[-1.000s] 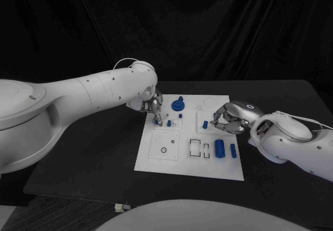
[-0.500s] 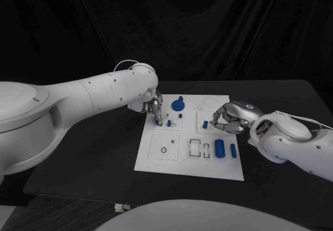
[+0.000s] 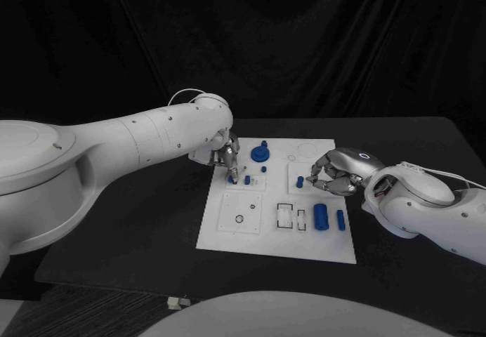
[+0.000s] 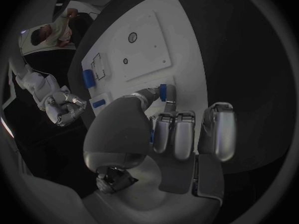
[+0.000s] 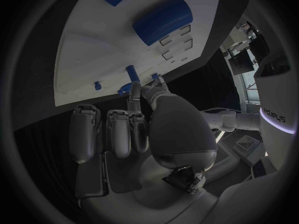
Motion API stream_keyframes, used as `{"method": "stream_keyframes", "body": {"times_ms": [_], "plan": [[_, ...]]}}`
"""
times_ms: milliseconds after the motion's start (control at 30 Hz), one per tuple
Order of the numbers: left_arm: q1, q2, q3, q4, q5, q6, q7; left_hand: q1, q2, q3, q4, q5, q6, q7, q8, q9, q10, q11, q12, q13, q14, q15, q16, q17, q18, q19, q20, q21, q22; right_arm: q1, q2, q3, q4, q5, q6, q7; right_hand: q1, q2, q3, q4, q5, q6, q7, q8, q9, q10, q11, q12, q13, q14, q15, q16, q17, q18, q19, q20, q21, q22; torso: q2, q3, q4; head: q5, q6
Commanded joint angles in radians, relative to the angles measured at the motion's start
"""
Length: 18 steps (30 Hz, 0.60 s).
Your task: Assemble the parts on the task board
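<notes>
Your board (image 3: 248, 235) lies mid-worktop (image 3: 132, 225). L hand (image 3: 225, 156) sits over the board's far-left corner, fingertip w/ a small blue peg (image 3: 232, 180) pinched there; wrist view shows the peg (image 4: 163, 92) betw. thumb & finger. R hand (image 3: 334, 173) hangs at the board's right edge, fingers curled, thumb & finger closed, holding nothing. Cylinder (image 3: 320, 216) and bar (image 3: 340, 220) lie near the board's near-right corner; knob (image 3: 259, 150) stands at the far edge.

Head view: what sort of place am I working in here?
Probably a robot lab or test cell, not a home or factory line. A black table backed by black curtains holds a white task board with small blue parts.
</notes>
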Motion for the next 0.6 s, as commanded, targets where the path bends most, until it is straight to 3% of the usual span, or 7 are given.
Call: {"method": "stream_keyframes", "body": {"times_ms": [33, 600], "plan": [[-0.006, 0.002, -0.001, -0.001, 0.005, -0.008, -0.005, -0.002, 0.006, 0.086, -0.041, 0.023, 0.01, -0.034, -0.011, 0.022, 0.104, 0.005, 0.016, 0.271, 0.114, -0.002, 0.014, 0.268, 0.034, -0.015, -0.004, -0.012, 0.212, -0.001, 0.001, 0.001, -0.001, -0.001, 0.006, -0.016, 0.017, 0.004, 0.022, -0.013, 0.027, -0.014, -0.001, -0.023, 0.003, 0.099, 0.013, -0.012, 0.252, 0.078, 0.006, -0.014, 0.108, -0.003, 0.028, 0.013, -0.013, 0.228, 0.0, 0.0002, 0.0, 0.0, 0.0], [-0.009, 0.003, 0.0, 0.003, 0.005, 0.004, 0.007, -0.005, 0.014, 0.089, -0.043, 0.023, 0.012, -0.033, -0.013, 0.023, 0.101, 0.006, 0.012, 0.269, 0.114, -0.001, 0.014, 0.268, 0.035, -0.018, -0.004, -0.016, 0.21, -0.002, 0.004, 0.001, -0.004, -0.001, 0.012, -0.016, 0.017, 0.004, 0.022, -0.013, 0.027, -0.014, -0.001, -0.024, 0.003, 0.099, 0.013, -0.012, 0.252, 0.078, 0.006, -0.014, 0.108, -0.003, 0.028, 0.013, -0.014, 0.227, 0.0, 0.0, -0.0001, 0.001, 0.0]]}}
